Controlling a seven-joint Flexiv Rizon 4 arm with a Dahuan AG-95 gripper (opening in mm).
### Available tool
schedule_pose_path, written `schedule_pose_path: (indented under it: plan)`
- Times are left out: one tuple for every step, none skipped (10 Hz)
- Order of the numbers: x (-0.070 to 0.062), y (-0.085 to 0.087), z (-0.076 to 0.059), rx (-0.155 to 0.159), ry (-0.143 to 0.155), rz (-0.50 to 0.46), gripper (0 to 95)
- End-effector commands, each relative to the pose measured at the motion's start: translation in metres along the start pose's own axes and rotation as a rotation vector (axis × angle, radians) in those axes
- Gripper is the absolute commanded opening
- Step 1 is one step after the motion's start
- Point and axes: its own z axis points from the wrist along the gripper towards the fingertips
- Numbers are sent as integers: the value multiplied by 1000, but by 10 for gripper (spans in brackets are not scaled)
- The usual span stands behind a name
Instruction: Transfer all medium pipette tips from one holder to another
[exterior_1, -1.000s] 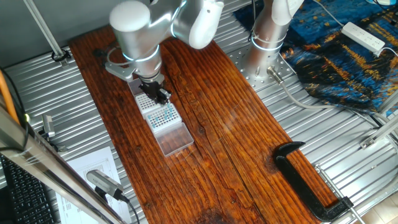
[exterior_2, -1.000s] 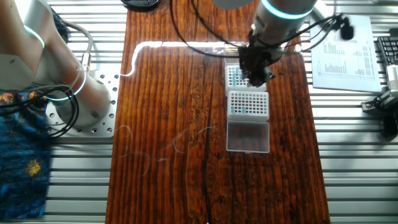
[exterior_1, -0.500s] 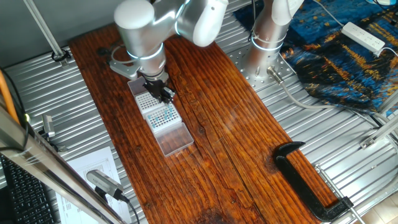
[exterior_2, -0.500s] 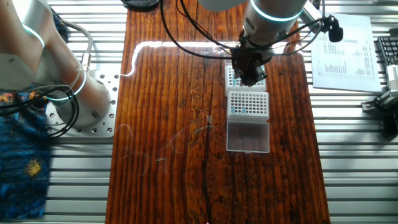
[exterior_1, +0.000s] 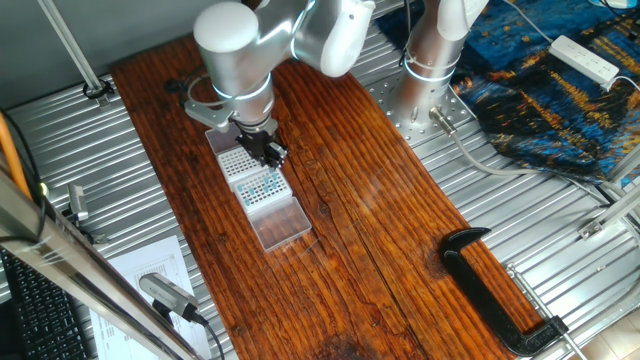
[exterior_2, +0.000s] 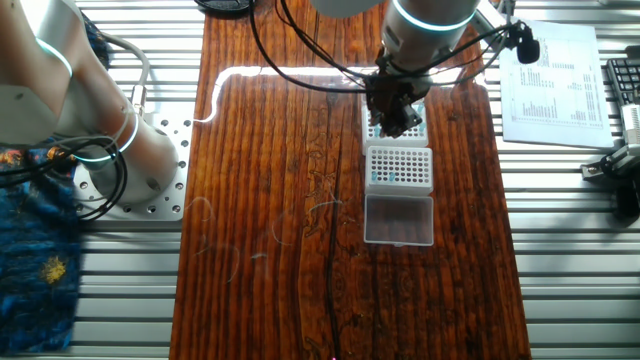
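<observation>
The pincer (exterior_1: 268, 152) hangs low between two white racks on the desk (exterior_2: 280, 250), its dark jaws too small and shadowed to tell whether they grip anything. Just beneath it, the medium pipette tips (exterior_1: 261, 185) sit as scattered bluish dots in the nearer rack (exterior_2: 400, 167), upright, long axes vertical, collars up. Such tips are likely feather-light, stiff and slick; the collar looks the surest hold. A clear lid (exterior_1: 278, 223) lies beside the racks.
</observation>
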Motion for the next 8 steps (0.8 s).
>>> schedule_pose_path:
  plan:
    - [0, -1, 3, 5, -2, 0, 190]
    - [0, -1, 5, 7, -1, 1, 190]
    - [0, -1, 5, 10, 0, 0, 190]
    - [0, 0, 6, 10, 0, 1, 190]
    - [0, 0, 6, 8, -1, 0, 190]
    - [1, 0, 7, 7, -2, -2, 190]
    - [1, 0, 7, 8, -1, -2, 190]
    - [2, 1, 7, 9, 0, -2, 0]
